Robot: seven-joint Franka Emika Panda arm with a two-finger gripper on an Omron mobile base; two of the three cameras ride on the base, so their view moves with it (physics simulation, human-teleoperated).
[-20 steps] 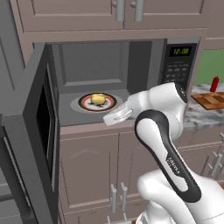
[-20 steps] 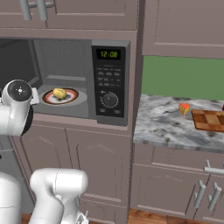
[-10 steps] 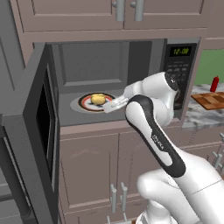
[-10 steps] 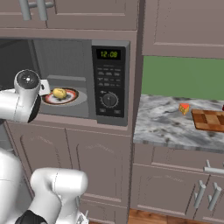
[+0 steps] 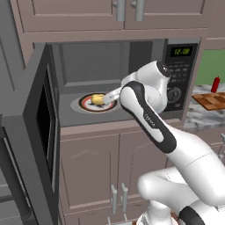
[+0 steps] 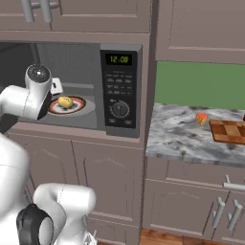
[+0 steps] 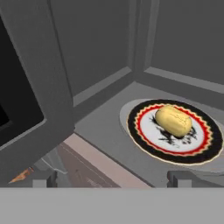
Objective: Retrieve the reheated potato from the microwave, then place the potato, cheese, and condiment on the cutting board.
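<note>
The microwave [image 5: 182, 66] [image 6: 119, 91] stands open, its door [image 5: 39, 132] swung out to the left. Inside it, the pale-yellow potato [image 5: 97, 99] [image 6: 65, 102] [image 7: 173, 120] lies on a round red-and-black rimmed plate [image 5: 83, 103] [image 7: 144, 144]. My gripper [image 5: 107, 97] [image 7: 111, 179] is inside the oven opening, just right of the potato, open and apart from it. On the counter to the right lie the orange cheese [image 6: 202, 118] and, beside it, the checkered cutting board [image 6: 229, 131] [image 5: 213, 101]. The red condiment [image 5: 215, 83] stands upright behind the board.
The open door [image 7: 30, 109] stands close on the left of the hand. Cabinet doors run above and below the microwave. A marble counter [image 6: 177, 139] stretches right of it, under a green wall panel [image 6: 201, 83].
The arm has reached further into the microwave, bringing the hand from the oven's front edge up beside the potato. The jaws stayed open. Potato and plate have not moved.
</note>
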